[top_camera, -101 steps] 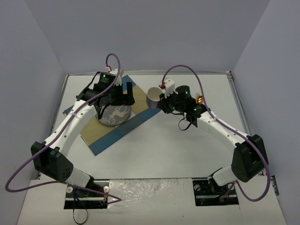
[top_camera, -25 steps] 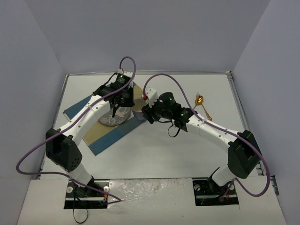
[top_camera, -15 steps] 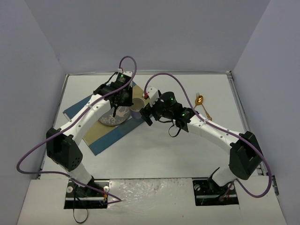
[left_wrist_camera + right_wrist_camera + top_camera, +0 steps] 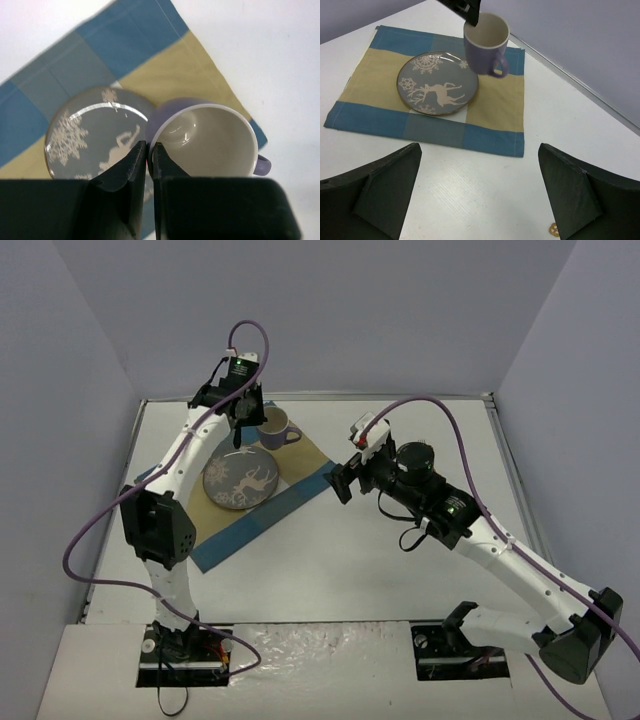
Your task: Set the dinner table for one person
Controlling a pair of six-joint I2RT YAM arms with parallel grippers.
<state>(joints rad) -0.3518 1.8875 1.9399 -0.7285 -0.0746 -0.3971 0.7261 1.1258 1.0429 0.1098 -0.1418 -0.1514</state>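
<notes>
The large, flat, white rectangular table [image 4: 400,560] is plain and matte. It lies level, and its far and side edges meet pale grey-lavender walls [image 4: 330,310]. Most of its surface is bare. On the far-left part a blue-and-tan striped cloth placemat [image 4: 250,523] lies flat, skewed to the table's edges. A round grey ceramic plate with a white reindeer-and-snowflake pattern [image 4: 241,478] rests on the placemat. A lavender ceramic mug with a white inside [image 4: 274,427] hangs tilted over the placemat's far corner.
</notes>
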